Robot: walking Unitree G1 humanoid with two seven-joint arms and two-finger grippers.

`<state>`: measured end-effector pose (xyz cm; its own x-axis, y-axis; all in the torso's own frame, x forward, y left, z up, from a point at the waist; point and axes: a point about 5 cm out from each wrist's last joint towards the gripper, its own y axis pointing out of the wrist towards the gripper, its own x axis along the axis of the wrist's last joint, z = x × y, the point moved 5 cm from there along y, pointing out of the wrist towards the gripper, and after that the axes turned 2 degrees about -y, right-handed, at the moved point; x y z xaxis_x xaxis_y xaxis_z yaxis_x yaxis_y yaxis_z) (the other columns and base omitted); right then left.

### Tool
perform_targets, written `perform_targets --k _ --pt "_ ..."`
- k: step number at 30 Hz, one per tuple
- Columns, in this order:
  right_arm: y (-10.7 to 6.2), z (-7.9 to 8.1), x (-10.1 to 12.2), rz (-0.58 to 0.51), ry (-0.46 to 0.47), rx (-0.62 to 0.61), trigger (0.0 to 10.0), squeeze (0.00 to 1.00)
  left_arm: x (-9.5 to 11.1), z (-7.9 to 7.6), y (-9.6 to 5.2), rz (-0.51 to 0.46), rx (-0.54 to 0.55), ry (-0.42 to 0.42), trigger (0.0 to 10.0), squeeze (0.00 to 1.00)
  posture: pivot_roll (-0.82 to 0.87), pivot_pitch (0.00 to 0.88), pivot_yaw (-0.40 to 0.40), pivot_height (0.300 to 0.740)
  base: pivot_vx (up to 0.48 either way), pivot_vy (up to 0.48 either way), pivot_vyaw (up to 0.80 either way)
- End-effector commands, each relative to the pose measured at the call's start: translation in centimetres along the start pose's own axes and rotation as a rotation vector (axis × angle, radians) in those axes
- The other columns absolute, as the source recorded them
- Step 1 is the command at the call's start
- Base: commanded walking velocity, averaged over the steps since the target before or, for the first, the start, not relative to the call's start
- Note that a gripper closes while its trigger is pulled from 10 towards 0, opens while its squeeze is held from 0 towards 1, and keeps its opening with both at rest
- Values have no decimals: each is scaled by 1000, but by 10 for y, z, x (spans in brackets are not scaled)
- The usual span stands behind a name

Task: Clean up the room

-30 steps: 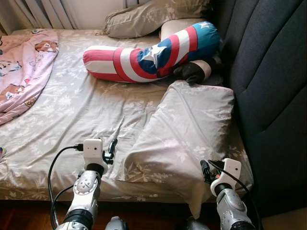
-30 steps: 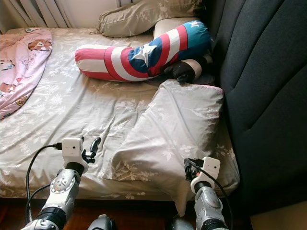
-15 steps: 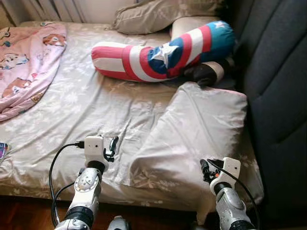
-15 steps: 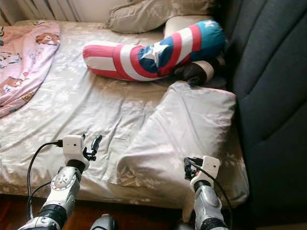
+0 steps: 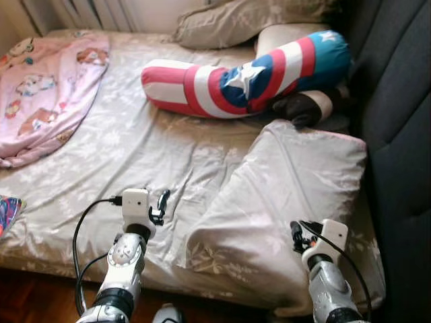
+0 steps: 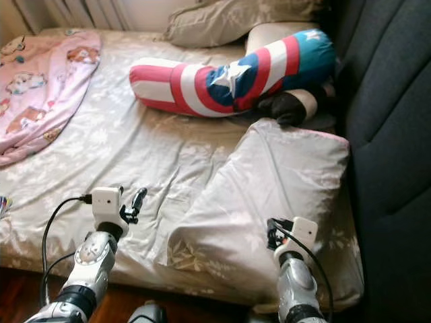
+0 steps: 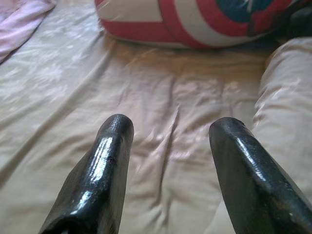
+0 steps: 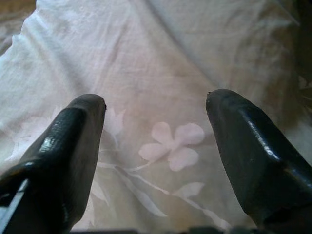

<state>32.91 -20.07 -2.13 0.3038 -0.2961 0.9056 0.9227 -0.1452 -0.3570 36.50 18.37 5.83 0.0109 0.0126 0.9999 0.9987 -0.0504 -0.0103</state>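
A beige floral pillow [image 5: 283,202] lies askew at the bed's near right corner. Behind it rests a long red, white and blue bolster with a star [image 5: 249,77], with a dark round cushion [image 5: 303,108] tucked at its right end. A pink cartoon blanket [image 5: 40,94] is bunched at the far left. My left gripper [image 7: 168,146] is open above the wrinkled bedsheet [image 5: 135,148], just left of the pillow's edge. Over the pillow's near part hovers my right gripper [image 8: 156,126], open and holding nothing.
A second beige pillow [image 5: 249,20] lies at the head of the bed by the curtain. A dark padded headboard [image 5: 404,101] rises along the right. A colourful item [image 5: 7,212] pokes in at the left edge. Dark wooden floor [image 5: 34,296] runs below the bed.
The whole picture has shifted right, so the camera has turned left. Both grippers have moved, still open and empty.
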Motion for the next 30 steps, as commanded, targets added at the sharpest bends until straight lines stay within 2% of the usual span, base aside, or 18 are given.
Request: perform_targets --k 1,6,9,15,22,25,27,30 --pt "-3 -12 -4 9 41 -55 10000 1000 -4 4 -3 15 10 -4 10000 0 38 169 8 662 0 0 0" --pt "-4 -31 -2 8 67 -127 10000 1000 -4 5 -3 18 9 0 10000 0 37 168 12 662 0 0 0" --pt "-5 -36 -1 3 84 -152 10000 1000 -4 6 -3 19 9 1 10000 0 33 168 13 662 0 0 0" --pt "-5 -34 -7 45 107 -129 10000 1000 -4 6 -3 21 7 3 10000 0 28 169 13 662 0 0 0" --pt "-9 -31 -26 143 137 -81 10000 1000 -3 4 -2 18 0 7 10000 0 33 172 16 662 0 0 0" --pt "-10 -32 -28 150 125 -83 10000 1000 -3 4 -2 17 -2 10 10000 0 36 173 16 662 0 0 0" --pt "-12 -39 -32 166 124 -119 10000 1000 -3 6 -3 17 -1 14 10000 0 36 179 19 662 0 0 0" --pt "-14 -38 -36 187 137 -109 10000 1000 -4 6 -4 19 -5 19 10000 0 39 183 25 662 0 0 0"
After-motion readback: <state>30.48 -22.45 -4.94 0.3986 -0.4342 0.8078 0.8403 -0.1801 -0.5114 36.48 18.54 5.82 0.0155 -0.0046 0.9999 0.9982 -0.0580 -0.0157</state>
